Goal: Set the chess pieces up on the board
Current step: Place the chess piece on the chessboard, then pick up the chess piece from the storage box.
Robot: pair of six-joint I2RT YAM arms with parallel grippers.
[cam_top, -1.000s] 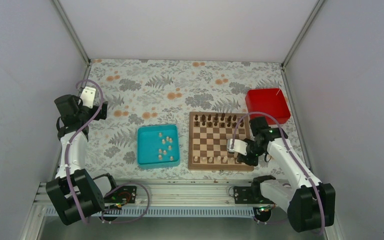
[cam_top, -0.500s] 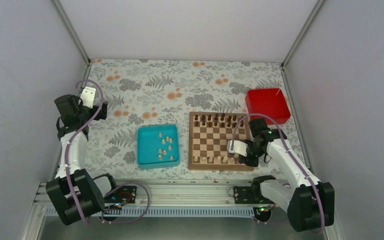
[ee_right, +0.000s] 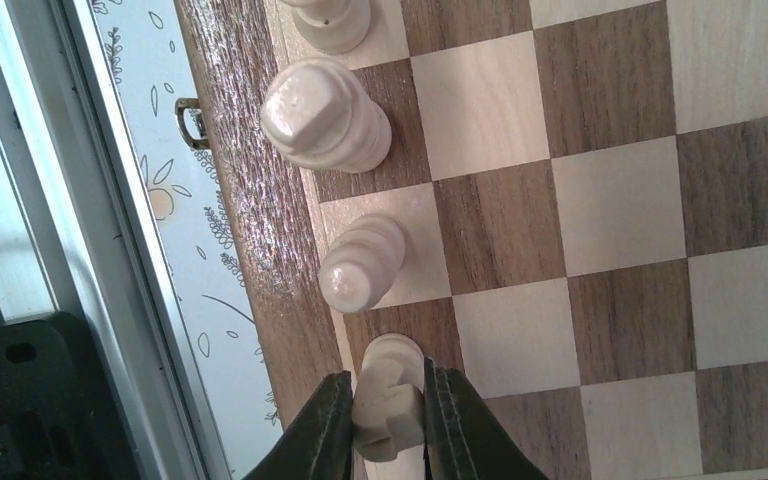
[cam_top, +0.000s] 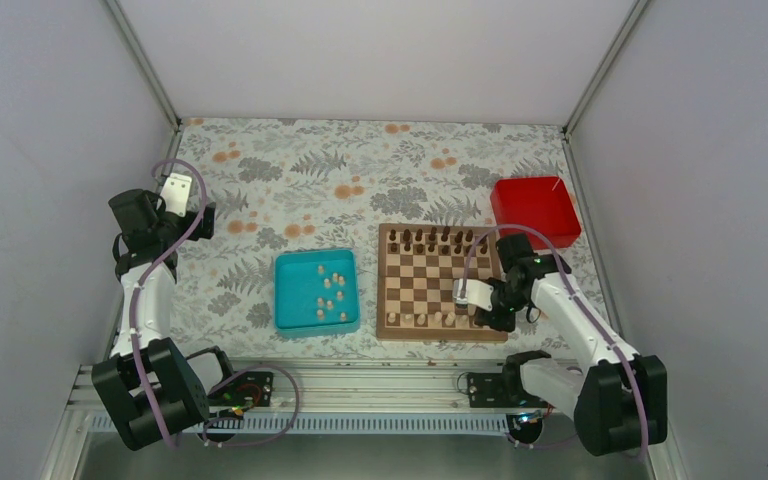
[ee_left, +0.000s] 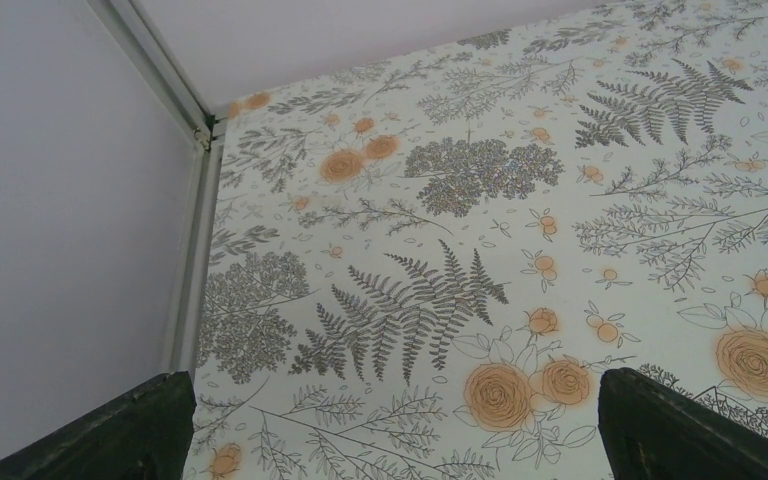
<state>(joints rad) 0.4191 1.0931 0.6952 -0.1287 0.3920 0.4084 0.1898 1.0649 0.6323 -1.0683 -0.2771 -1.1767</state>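
The board (cam_top: 426, 284) lies right of centre, with dark chessmen on its far rows and several pale chess pieces (cam_top: 420, 319) in its near row. More pale pieces (cam_top: 330, 295) lie in the teal tray. My right gripper (cam_top: 480, 316) is low over the board's near right corner. In the right wrist view it (ee_right: 388, 412) is shut on a pale piece (ee_right: 392, 358) standing on a near-edge square of the board (ee_right: 610, 200). Three other pale pieces (ee_right: 362, 262) stand in the same row beyond it. My left gripper (cam_top: 175, 190) is raised at the far left, open and empty (ee_left: 400, 440).
The teal tray (cam_top: 286, 296) sits left of the board. A red box (cam_top: 534, 208) stands behind the board's right corner. A metal rail (ee_right: 110, 200) runs close beside the board's near edge. White walls close in the flowered table.
My right gripper has shifted only slightly at the board's near right corner, still shut on the pale piece. The left arm has not moved.
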